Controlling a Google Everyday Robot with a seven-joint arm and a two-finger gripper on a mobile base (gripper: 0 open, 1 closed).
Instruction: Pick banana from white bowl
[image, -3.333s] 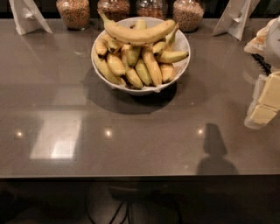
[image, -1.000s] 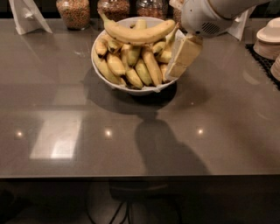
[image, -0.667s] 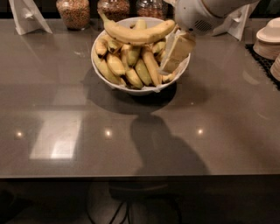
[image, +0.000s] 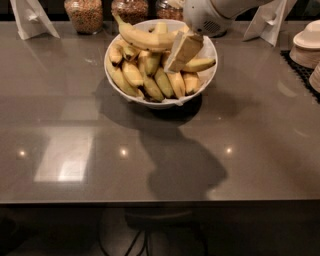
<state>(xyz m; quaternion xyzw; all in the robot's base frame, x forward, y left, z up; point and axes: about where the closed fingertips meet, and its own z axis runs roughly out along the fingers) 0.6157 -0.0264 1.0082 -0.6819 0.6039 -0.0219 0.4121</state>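
The long ripe banana (image: 147, 38) lies across the top of the heap in the white bowl (image: 150, 102), its dark stem pointing up left. Several shorter yellow-green bananas (image: 150, 80) fill the bowl under it. My gripper (image: 181, 54) reaches in from the upper right and hangs over the bowl's right half, its pale fingers (image: 183, 51) over the long banana's right end and above the short bananas. It holds nothing that I can see.
Glass jars of grain (image: 84, 14) stand behind the bowl at the table's back edge. White folded card stands sit at the back left (image: 31, 17) and back right (image: 270, 20). Stacked white dishes (image: 306, 46) are at the right edge.
The gripper came in from the right edge of the table and has moved left over the bowl, closer to the long banana's right end. The bananas have not moved.
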